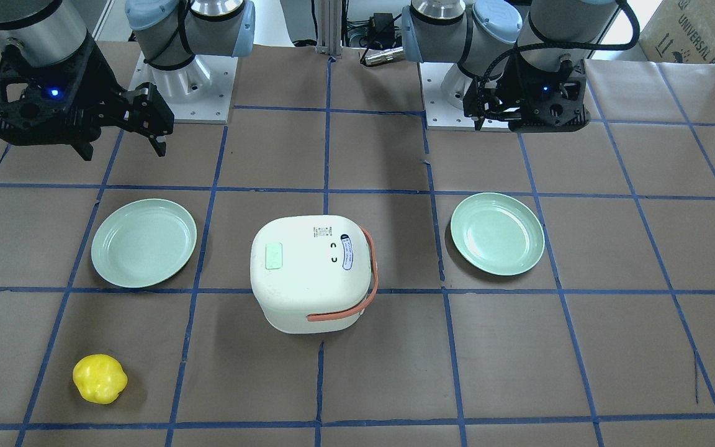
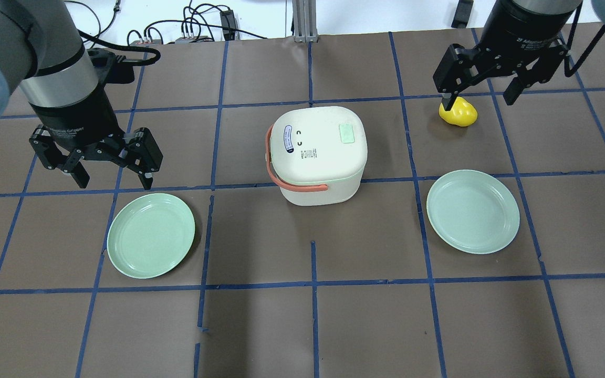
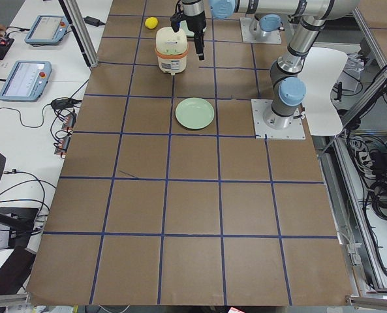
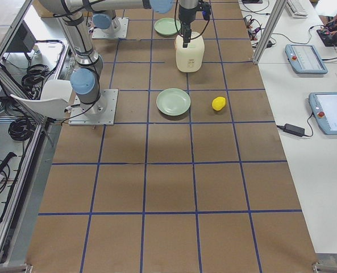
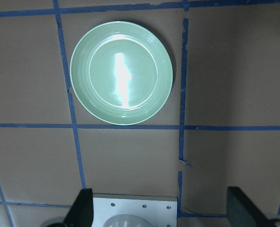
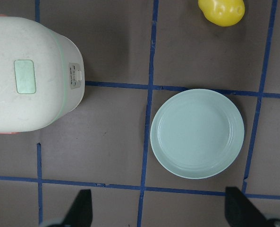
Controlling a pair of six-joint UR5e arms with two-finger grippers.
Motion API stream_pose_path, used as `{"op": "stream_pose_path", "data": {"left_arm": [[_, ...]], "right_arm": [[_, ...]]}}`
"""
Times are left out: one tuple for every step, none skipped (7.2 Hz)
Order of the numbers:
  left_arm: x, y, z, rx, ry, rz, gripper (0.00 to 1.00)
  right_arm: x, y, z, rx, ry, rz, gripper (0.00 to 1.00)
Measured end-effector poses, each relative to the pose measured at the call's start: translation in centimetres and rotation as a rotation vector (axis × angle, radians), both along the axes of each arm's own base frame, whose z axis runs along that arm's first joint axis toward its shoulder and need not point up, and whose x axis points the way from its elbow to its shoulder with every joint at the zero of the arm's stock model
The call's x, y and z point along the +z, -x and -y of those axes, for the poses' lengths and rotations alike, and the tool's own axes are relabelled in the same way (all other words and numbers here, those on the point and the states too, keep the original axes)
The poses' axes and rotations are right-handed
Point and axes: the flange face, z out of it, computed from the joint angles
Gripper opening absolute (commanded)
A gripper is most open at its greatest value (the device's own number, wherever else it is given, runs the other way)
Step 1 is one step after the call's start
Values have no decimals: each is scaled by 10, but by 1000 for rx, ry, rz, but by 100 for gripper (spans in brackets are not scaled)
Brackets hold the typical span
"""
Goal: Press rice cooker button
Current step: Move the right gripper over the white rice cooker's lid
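Note:
The white rice cooker (image 2: 318, 155) with an orange handle stands mid-table. A pale green rectangular button (image 2: 347, 133) sits on its lid and also shows in the front view (image 1: 274, 256) and the right wrist view (image 6: 25, 76). My left gripper (image 2: 115, 181) is open and empty, hovering left of the cooker above a green plate's far edge. My right gripper (image 2: 478, 101) is open and empty, high over the far right, to the right of the cooker and apart from it. In the right wrist view the cooker (image 6: 31, 75) lies at the left.
A green plate (image 2: 151, 235) lies left of the cooker, another (image 2: 472, 211) to its right. A yellow toy pepper (image 2: 458, 114) sits under the right gripper, at the far right. The table is brown with a blue tape grid.

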Motion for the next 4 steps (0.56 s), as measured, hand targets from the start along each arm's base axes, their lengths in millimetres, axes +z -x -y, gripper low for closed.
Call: {"op": "stream_pose_path", "data": {"left_arm": [[0, 0, 0, 0, 0, 0, 100], [0, 0, 0, 0, 0, 0, 100], [0, 0, 0, 0, 0, 0, 100], [0, 0, 0, 0, 0, 0, 100]], "right_arm": [[0, 0, 0, 0, 0, 0, 100], [0, 0, 0, 1, 0, 0, 100], [1, 0, 0, 2, 3, 0, 100], [2, 0, 2, -3, 12, 1, 100]]}}
